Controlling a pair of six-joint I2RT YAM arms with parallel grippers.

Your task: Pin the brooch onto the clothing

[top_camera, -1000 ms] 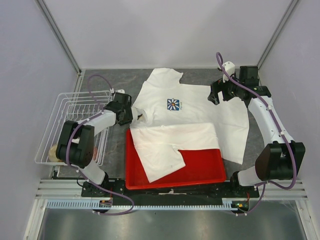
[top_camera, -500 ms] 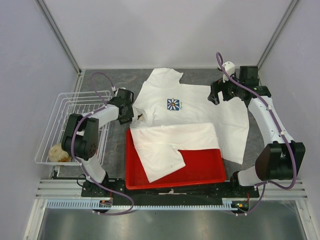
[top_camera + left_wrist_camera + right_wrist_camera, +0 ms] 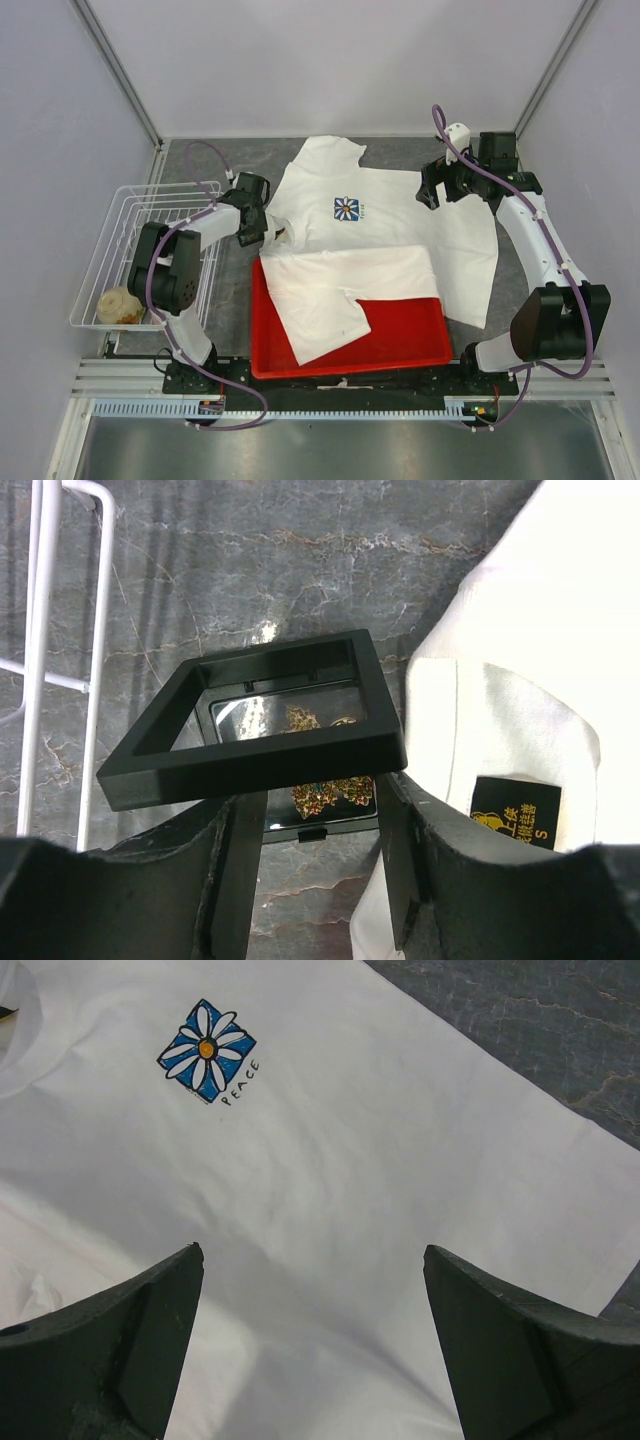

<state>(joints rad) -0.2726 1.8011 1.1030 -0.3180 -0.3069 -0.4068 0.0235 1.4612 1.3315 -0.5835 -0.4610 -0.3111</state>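
A: Brooch (image 3: 322,788)?
B: In the black display case (image 3: 340,824) beside the T-shirt (image 3: 330,1140) collar. Tiny, light, rigid, so pinch its rim. The raised lid frame (image 3: 260,765) overhangs it. Wire basket (image 3: 120,240) nearby.
A: Claws?
B: Left gripper (image 3: 318,805) straddles the case base; can't tell if it's clamped. Right gripper (image 3: 312,1252) gapes empty over the T-shirt.

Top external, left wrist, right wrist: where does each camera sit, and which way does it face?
Top external: above and behind the bases, looking down; left arm, right arm, T-shirt and red tray show.
Left wrist: on the left arm, looking down past the left hand at the brooch in its black case.
Right wrist: on the right arm, looking down past the right hand at the T-shirt.
Shared by top and right wrist: the daisy print.
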